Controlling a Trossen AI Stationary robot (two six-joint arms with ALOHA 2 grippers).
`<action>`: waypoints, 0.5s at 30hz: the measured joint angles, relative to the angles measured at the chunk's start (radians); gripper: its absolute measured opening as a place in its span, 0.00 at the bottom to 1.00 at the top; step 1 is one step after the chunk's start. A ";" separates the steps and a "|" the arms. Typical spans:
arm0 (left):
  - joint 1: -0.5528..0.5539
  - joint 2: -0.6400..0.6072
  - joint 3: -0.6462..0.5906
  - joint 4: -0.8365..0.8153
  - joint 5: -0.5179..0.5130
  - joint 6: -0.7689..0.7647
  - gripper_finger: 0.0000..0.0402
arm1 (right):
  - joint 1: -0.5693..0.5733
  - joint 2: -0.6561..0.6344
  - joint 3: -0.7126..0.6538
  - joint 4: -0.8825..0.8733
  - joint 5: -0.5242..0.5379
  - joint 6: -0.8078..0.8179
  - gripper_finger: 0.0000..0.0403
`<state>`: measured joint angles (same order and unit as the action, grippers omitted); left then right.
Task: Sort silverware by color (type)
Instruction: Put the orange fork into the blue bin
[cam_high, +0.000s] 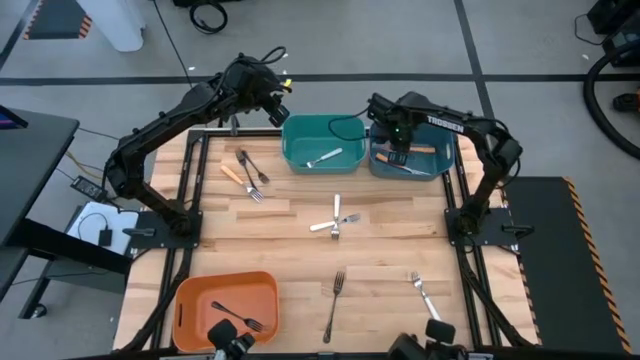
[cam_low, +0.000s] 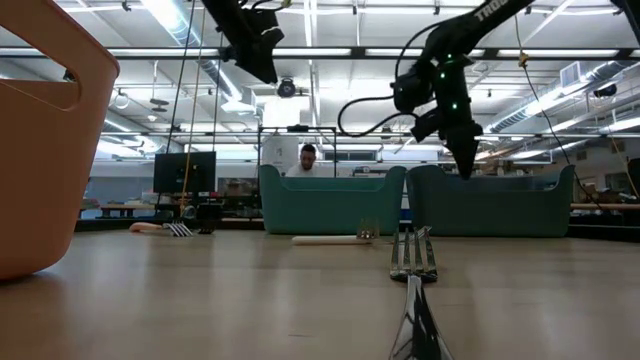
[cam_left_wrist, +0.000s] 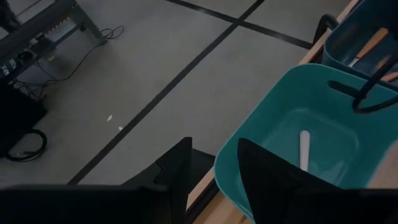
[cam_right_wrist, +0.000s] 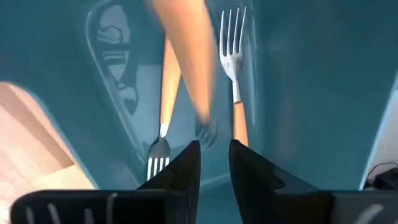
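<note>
Orange fork (cam_right_wrist: 186, 56) is dropping from right gripper (cam_right_wrist: 214, 163), jaws parting, over 1-o'clock bin (cam_high: 440, 170); bounce-out is looking possible.

Left gripper (cam_left_wrist: 214, 165) is hovering open, empty.

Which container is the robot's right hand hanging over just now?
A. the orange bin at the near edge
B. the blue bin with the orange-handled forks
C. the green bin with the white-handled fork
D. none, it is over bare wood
B: seen from above, the right hand hangs over the blue bin, and its wrist camera looks down on orange-handled forks lying inside.
</note>
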<state>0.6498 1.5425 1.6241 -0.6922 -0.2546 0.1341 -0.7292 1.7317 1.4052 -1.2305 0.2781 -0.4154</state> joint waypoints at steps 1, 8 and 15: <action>0.000 0.000 0.000 0.000 0.000 0.000 0.35 | 0.000 0.005 0.000 0.006 0.014 0.001 0.23; 0.006 0.000 0.000 -0.006 -0.002 -0.001 0.35 | -0.003 -0.010 0.000 0.083 0.157 0.000 0.23; 0.010 0.000 0.000 -0.123 -0.004 -0.001 0.35 | -0.002 -0.108 0.000 0.089 0.166 0.030 0.23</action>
<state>0.6597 1.5425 1.6241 -0.8154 -0.2584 0.1328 -0.7308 1.6235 1.4048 -1.1412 0.4441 -0.3858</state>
